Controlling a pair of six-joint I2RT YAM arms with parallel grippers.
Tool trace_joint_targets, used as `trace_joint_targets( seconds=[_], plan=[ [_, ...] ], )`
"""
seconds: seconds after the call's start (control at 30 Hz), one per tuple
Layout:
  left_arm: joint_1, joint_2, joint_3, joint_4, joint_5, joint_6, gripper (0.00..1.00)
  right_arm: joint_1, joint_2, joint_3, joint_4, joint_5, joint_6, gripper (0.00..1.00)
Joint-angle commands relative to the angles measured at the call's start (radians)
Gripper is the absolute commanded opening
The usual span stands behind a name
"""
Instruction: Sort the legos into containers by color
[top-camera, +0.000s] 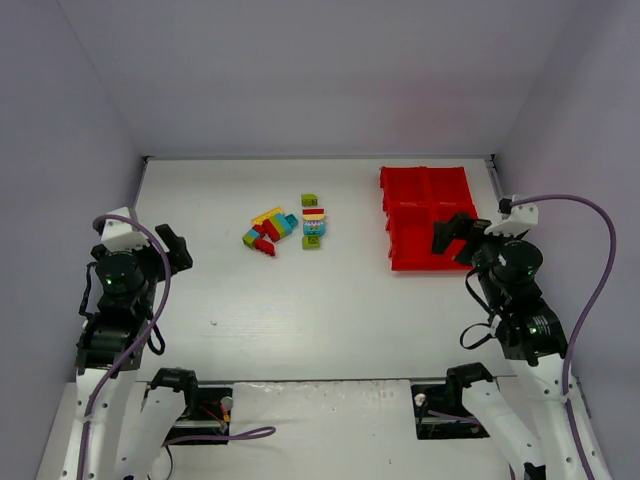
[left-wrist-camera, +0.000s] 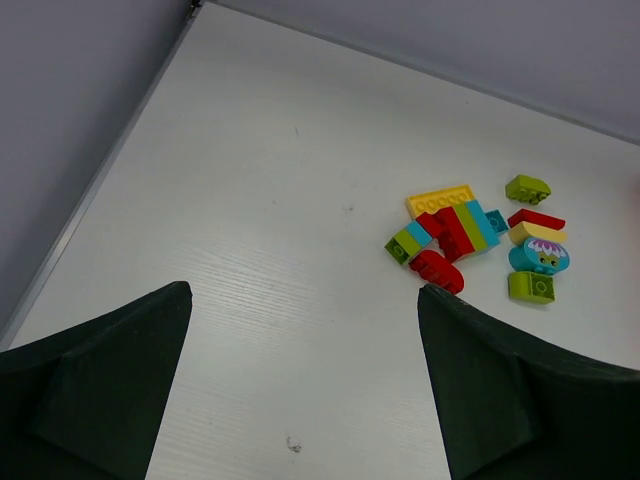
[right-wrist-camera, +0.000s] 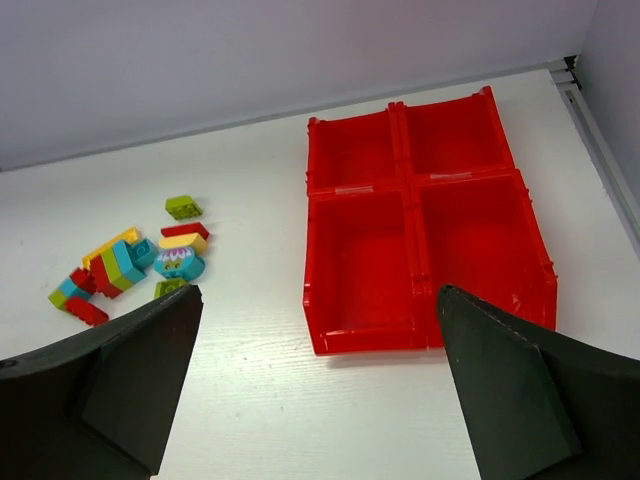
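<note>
The legos (top-camera: 285, 228) are seen gathered in a loose cluster on the white worktop (top-camera: 330, 310), nearer its far edge and a little left of the middle. The containers (top-camera: 430, 215), a red tray of four square bins, are set toward the far right corner, well apart from the bricks. The jaws of the left gripper (left-wrist-camera: 303, 298), near the left edge, and of the right gripper (right-wrist-camera: 320, 300), over the tray's near side, are spread wide and grip nothing.
</note>
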Motion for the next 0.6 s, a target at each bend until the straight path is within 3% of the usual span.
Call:
trace_joint_targets(
  seconds=[0.0, 0.1, 0.33, 0.4, 0.57],
  plan=[
    [-0.008, 0.008, 0.031, 0.064, 0.007, -0.005, 0.88, 0.009, 0.034, 0.049, 0.076, 0.098, 0.111, 1.0],
    [-0.017, 0.014, 0.029, 0.07, 0.013, -0.005, 0.88, 0.009, 0.062, 0.027, 0.069, 0.19, 0.212, 1.0],
    [-0.026, 0.058, 0.06, 0.054, 0.014, -0.011, 0.88, 0.025, 0.292, 0.052, 0.156, -0.145, 0.191, 1.0],
    [-0.026, 0.106, 0.101, 0.032, 0.02, -0.015, 0.88, 0.059, 0.376, 0.046, 0.203, -0.165, 0.197, 1.0],
    [-0.025, 0.274, 0.27, -0.117, 0.014, -0.043, 0.88, 0.305, 0.577, 0.09, 0.294, 0.048, 0.141, 1.0]
  ],
)
